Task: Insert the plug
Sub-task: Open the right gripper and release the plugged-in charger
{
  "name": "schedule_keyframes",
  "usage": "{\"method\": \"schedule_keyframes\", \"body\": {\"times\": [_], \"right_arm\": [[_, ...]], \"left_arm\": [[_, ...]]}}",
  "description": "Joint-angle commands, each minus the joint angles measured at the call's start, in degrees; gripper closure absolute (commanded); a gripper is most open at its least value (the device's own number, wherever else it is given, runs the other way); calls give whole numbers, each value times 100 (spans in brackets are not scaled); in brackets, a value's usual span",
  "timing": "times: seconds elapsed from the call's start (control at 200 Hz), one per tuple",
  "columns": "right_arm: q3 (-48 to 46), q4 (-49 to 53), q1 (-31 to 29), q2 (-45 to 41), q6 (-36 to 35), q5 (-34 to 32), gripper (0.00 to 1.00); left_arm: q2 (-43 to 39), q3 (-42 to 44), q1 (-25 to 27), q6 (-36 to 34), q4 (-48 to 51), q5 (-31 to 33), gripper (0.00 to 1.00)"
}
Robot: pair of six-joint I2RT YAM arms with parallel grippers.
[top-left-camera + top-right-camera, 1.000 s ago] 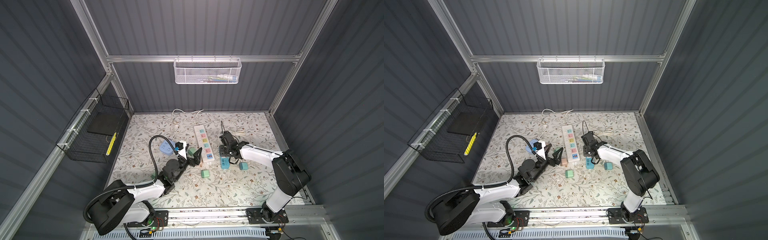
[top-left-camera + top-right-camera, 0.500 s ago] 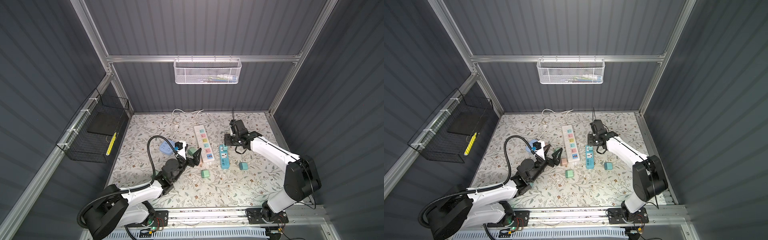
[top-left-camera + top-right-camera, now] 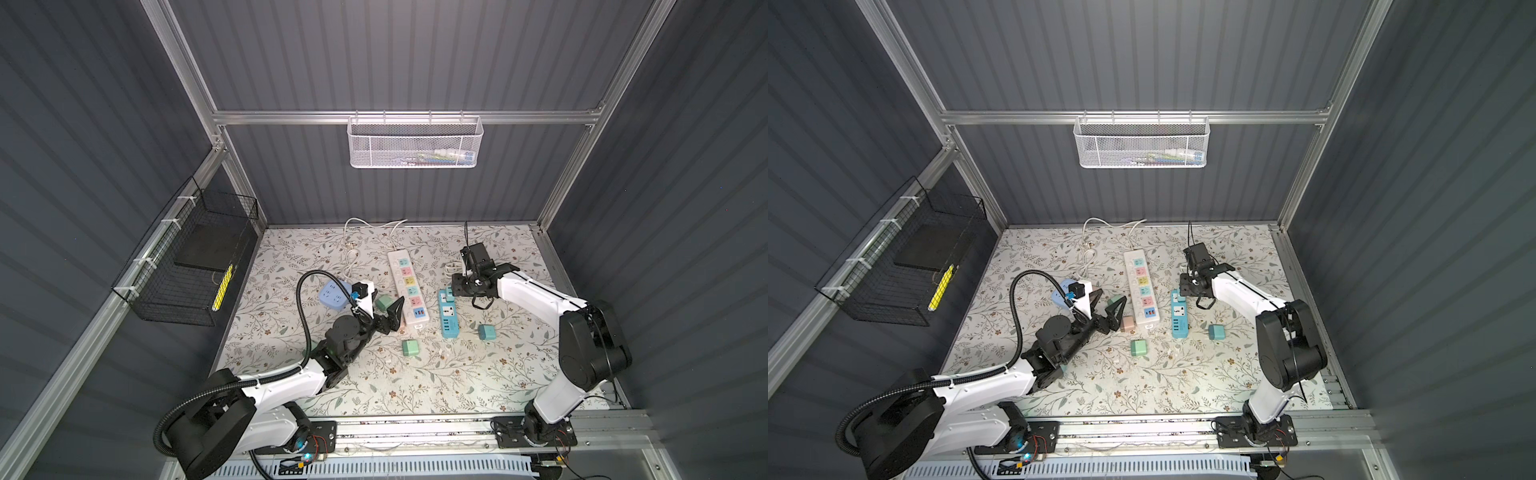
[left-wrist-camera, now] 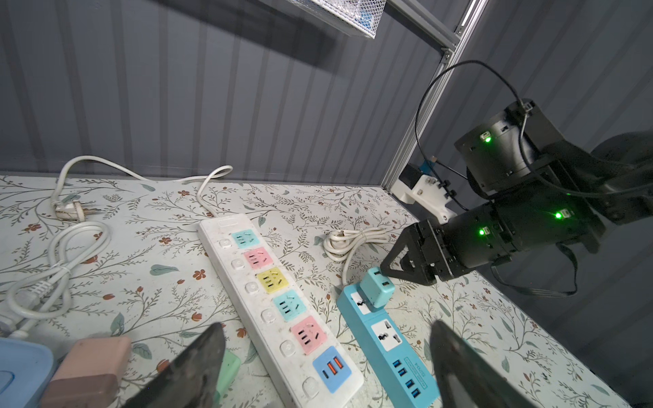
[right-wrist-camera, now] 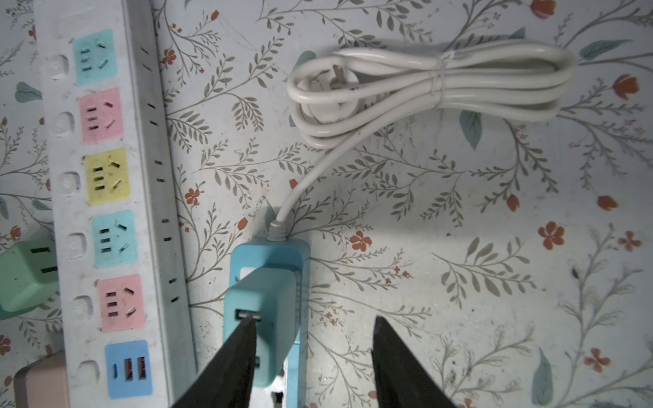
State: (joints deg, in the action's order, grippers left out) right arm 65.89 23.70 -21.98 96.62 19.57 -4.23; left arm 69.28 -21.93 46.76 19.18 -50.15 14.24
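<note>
Floral worktop (image 3: pixel 415 374), right of centre: teal charger plug (image 4: pixel 378 288) looks seated at the cord end of the blue power strip (image 4: pixel 388 339), perhaps needing a last press; right gripper (image 5: pixel 313 319) parted, one finger over it; left gripper (image 4: pixel 325 326) wide, empty.

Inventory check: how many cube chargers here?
5: teal plastic cube on blue strip; loose teal cube right of it; front green cube; green cube and pink cube by left gripper.

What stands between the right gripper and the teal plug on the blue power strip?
Nothing visible does. The right gripper is open at the teal plug, one finger over its top face. The plug already sits on the end socket of the blue power strip; how deep, I cannot tell.
</note>
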Motion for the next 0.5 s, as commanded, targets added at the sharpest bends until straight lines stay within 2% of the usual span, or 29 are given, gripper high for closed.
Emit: {"method": "schedule_keyframes", "body": {"times": [0.0,0.325,0.495], "right_arm": [[-253,-66,44,23,116,-11,47],[-616,-111,54,14,186,-17,50],[-569,-39,55,-196,196,101,48]], "left_arm": [[63,-204,-36,91,-108,-103,10],[159,-210,-36,139,-162,-154,10],[131,-284,-36,199,35,-180,10]]}}
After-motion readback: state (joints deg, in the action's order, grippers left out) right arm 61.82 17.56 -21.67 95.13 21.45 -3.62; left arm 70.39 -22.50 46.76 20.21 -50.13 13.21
